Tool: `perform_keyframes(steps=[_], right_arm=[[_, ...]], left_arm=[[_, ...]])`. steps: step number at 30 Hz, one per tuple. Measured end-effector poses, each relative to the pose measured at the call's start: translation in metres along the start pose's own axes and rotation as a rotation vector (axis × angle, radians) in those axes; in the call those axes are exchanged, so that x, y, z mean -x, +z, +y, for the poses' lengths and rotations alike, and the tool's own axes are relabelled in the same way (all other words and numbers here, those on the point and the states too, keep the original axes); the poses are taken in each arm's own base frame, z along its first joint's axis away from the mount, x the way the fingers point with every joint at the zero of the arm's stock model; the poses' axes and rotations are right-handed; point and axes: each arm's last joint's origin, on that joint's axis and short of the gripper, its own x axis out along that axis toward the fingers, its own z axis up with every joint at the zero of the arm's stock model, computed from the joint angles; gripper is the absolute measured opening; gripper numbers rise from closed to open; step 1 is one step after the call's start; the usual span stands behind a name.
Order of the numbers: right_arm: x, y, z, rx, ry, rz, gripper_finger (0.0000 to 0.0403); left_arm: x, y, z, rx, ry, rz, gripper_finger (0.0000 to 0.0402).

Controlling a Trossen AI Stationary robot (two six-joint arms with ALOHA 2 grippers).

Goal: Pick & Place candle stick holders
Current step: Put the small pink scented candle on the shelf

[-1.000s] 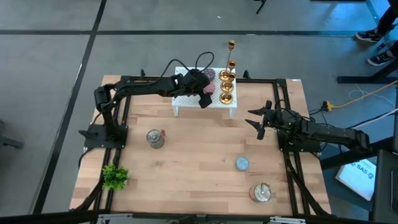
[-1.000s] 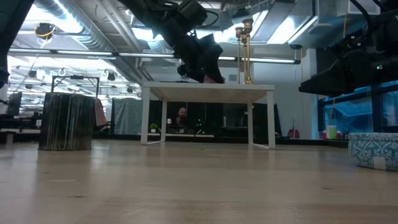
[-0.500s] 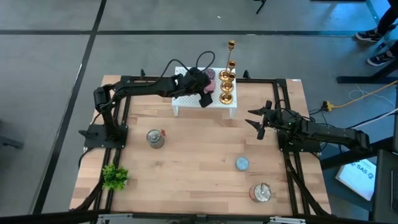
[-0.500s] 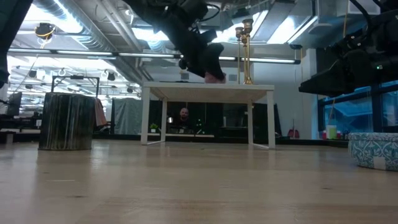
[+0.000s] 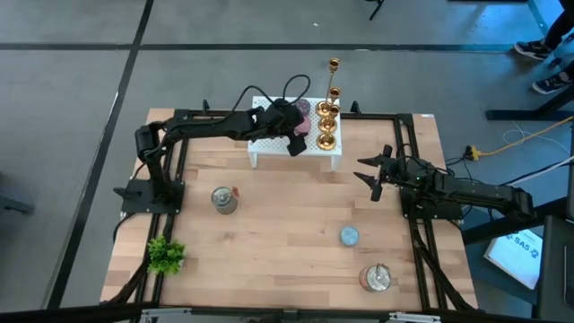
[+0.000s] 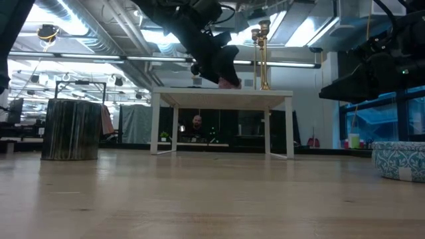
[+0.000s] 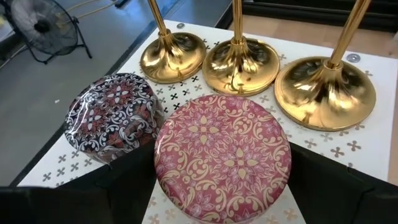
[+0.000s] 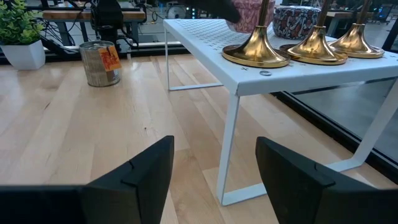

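meanwhile left hand (image 7: 217,186) grips a pink disc (image 7: 222,157) beside candle stick holders (image 7: 239,59).

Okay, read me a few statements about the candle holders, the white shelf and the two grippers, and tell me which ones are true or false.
1. Three gold candle stick holders stand on the white shelf. True.
2. The left gripper is over the white shelf, at a pink patterned tin. True.
3. The right gripper is shut on a candle stick holder. False: it is open and empty, over the wooden table beside the shelf.
4. The candle stick holders lie tipped over on the wooden table. False: they stand upright on the shelf.
5. A dark patterned tin sits next to the pink one on the shelf. True.
6. The green plant is on the shelf. False: it sits at a table corner, far from the shelf.
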Motion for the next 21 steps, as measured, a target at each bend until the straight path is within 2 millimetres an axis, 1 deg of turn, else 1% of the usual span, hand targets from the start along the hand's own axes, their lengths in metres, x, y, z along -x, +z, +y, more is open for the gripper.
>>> perform_keyframes(steps=[3, 10, 21], right_arm=[[0.0000, 0.0000, 0.0000, 0.000, 0.000, 0.000, 0.0232], [0.0000, 0.0001, 0.0000, 0.000, 0.000, -0.001, 0.0232], [0.0000, 0.0001, 0.0000, 0.000, 0.000, -0.001, 0.0232]], left_arm=[[0.0000, 0.0003, 0.0001, 0.004, 0.003, -0.003, 0.0322], [-0.0006, -0.0017, 0.0018, 0.073, 0.033, 0.016, 0.0322], [-0.0006, -0.0012, 0.0018, 0.080, 0.037, 0.010, 0.0322]])
